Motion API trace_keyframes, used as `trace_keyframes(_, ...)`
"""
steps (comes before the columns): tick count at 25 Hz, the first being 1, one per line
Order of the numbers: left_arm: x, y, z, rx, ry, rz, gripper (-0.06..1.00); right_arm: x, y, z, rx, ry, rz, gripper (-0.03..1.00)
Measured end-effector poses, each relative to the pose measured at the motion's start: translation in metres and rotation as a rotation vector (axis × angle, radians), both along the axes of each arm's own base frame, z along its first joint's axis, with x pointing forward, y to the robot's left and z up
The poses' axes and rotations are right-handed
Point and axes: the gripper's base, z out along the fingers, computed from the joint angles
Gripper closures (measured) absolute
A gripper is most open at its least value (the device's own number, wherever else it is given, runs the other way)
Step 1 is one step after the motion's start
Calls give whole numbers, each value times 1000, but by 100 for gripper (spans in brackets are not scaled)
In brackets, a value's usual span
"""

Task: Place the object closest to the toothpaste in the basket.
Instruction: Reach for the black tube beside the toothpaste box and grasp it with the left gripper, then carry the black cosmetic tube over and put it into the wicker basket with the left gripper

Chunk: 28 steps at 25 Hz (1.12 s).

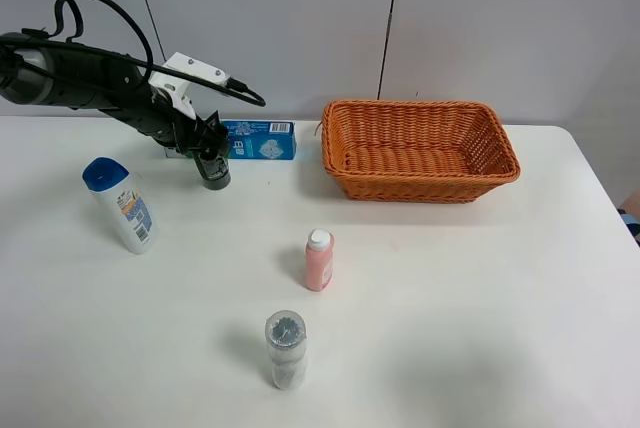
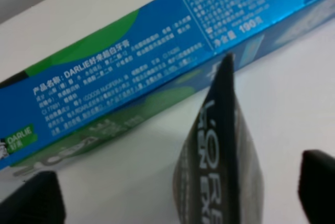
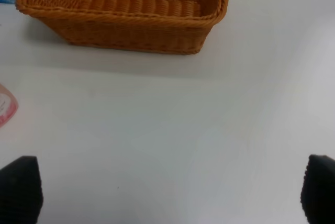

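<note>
The blue-and-green toothpaste box lies at the back of the table, left of the woven basket. A black tube stands just in front of the box's middle. My left gripper is over this tube. In the left wrist view the tube stands between the two fingers, with gaps on both sides, and the box lies behind it. The left gripper is open. My right gripper is open and empty over bare table, with the basket ahead of it.
A white bottle with a blue cap stands at the left. A pink bottle stands in the middle, and its edge shows in the right wrist view. A clear bottle stands near the front edge.
</note>
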Motion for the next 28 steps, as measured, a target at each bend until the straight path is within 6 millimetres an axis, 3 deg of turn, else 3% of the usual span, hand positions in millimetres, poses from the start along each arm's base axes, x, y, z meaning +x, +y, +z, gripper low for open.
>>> trace_keyframes(8, -1, -2, -12, -55, 63, 46, 71, 0, 0, 0, 0, 0, 0, -3)
trace_keyframes(15, 0, -3, 0, -71, 63, 46, 71, 0, 0, 0, 0, 0, 0, -3)
trace_keyframes(18, 6, -5, 36, -96, -19, 37, 71, 0, 0, 0, 0, 0, 0, -3)
trace_keyframes(22, 9, -23, 104, -158, -178, -7, 71, 0, 0, 0, 0, 0, 0, -3)
trace_keyframes(26, 0, -71, 150, -244, -256, -110, 71, 0, 0, 0, 0, 0, 0, -3)
trace_keyframes(28, -9, -102, 161, -274, -276, -182, 71, 0, 0, 0, 0, 0, 0, -3)
